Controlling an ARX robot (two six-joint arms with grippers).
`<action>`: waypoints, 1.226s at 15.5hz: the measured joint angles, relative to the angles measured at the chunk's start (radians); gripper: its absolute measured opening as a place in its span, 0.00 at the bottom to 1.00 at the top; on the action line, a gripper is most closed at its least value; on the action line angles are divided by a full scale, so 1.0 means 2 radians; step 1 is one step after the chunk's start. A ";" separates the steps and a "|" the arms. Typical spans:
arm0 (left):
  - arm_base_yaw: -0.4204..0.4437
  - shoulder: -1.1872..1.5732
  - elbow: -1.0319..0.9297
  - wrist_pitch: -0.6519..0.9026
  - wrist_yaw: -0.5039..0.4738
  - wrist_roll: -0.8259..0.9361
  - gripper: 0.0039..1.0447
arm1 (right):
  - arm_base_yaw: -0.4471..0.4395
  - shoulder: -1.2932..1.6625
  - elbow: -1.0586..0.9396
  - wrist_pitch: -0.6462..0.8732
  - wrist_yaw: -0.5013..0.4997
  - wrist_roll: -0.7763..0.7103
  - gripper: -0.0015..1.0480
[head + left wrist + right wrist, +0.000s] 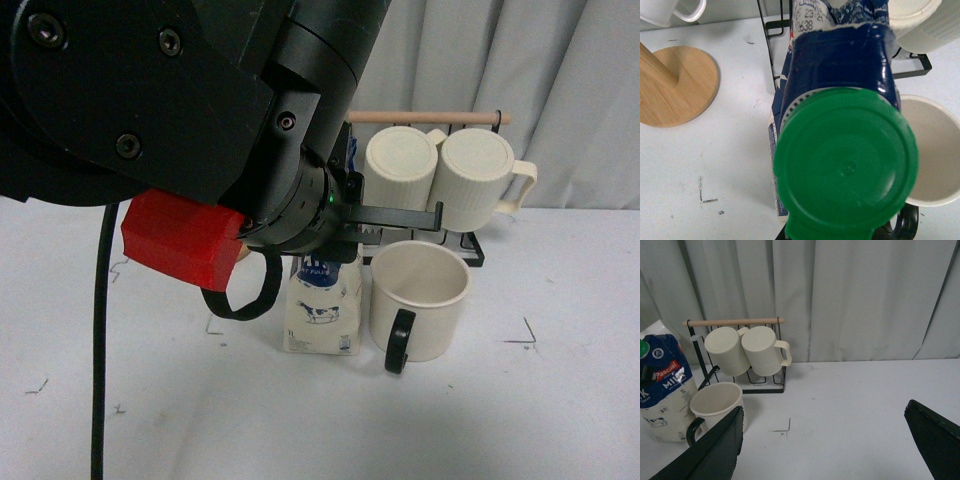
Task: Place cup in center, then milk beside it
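The milk (323,310) stands upright on the white surface (520,420), directly in front of the robot, with the cup (420,297) just beside it on the robot's right; the two look close enough to touch, though the gap cannot be judged for certain. The cup is upright, its mouth open upward and its black handle (398,341) turned toward the robot.

The left arm fills the upper left of the front view, and its pincer (405,215) reaches over the carton's top. The left wrist view looks straight down on the round green cap (845,165) and the blue shoulder of the carton, but no fingers show there, so it cannot be told whether the left pincer is clamped on the carton or released.

The right pincer (822,440) is spread wide, its two dark fingers (705,452) well apart with nothing between them, off to the right of the cup.

Behind the cup stands a black wire rack (772,385) with a wooden rod, carrying two ribbed cream mugs (440,175). A round wooden base (675,85) lies on the surface to the left of the carton.
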 joint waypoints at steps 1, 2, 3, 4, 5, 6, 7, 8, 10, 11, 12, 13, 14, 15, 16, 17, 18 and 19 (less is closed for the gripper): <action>0.000 0.002 0.000 0.000 0.000 -0.003 0.02 | 0.000 0.000 0.000 0.000 0.000 0.000 0.94; 0.000 0.003 0.000 -0.001 0.000 -0.005 0.06 | 0.000 0.000 0.000 0.000 0.000 0.000 0.94; 0.000 0.003 0.001 0.003 -0.001 -0.005 0.17 | 0.000 0.000 0.000 0.000 0.000 0.000 0.94; 0.000 0.002 0.009 0.006 0.000 -0.006 0.27 | 0.000 0.000 0.000 0.000 0.000 0.000 0.94; 0.000 -0.001 0.011 0.010 0.006 -0.006 0.37 | 0.000 0.000 0.000 0.000 0.000 0.000 0.94; 0.001 -0.005 0.011 0.008 0.009 -0.006 0.48 | 0.000 0.000 0.000 0.000 0.000 0.000 0.94; 0.002 -0.010 0.011 0.003 0.014 -0.008 0.58 | 0.000 0.000 0.000 0.000 0.000 0.000 0.94; 0.002 -0.017 0.011 -0.002 0.021 -0.011 0.69 | 0.000 0.000 0.000 0.000 0.000 0.000 0.94; 0.004 -0.040 0.010 -0.014 0.028 -0.020 0.90 | 0.000 0.000 0.000 0.000 0.000 0.000 0.94; 0.006 -0.054 0.011 -0.024 0.031 -0.020 0.96 | 0.000 0.000 0.000 0.000 0.000 0.000 0.94; 0.007 -0.068 0.011 -0.026 0.032 -0.020 0.93 | 0.000 0.000 0.000 0.000 0.000 0.000 0.94; 0.009 -0.087 0.011 -0.028 0.035 -0.019 0.94 | 0.000 0.000 0.000 0.000 0.000 0.000 0.94; 0.013 -0.106 0.011 -0.031 0.037 -0.018 0.94 | 0.000 0.000 0.000 0.000 0.000 0.000 0.94; 0.018 -0.129 0.010 -0.022 0.037 -0.017 0.94 | 0.000 0.000 0.000 0.000 0.000 0.000 0.94; 0.024 -0.165 0.004 0.001 0.037 -0.010 0.94 | 0.000 0.000 0.000 0.000 0.000 0.000 0.94; 0.032 -0.207 -0.005 0.005 0.039 -0.001 0.94 | 0.000 0.000 0.000 0.000 0.000 0.000 0.94; 0.043 -0.247 -0.014 0.000 0.043 0.009 0.94 | 0.000 0.000 0.000 0.000 0.000 0.000 0.94; 0.052 -0.276 -0.027 0.011 0.037 0.025 0.92 | 0.000 0.000 0.000 0.000 0.000 0.000 0.94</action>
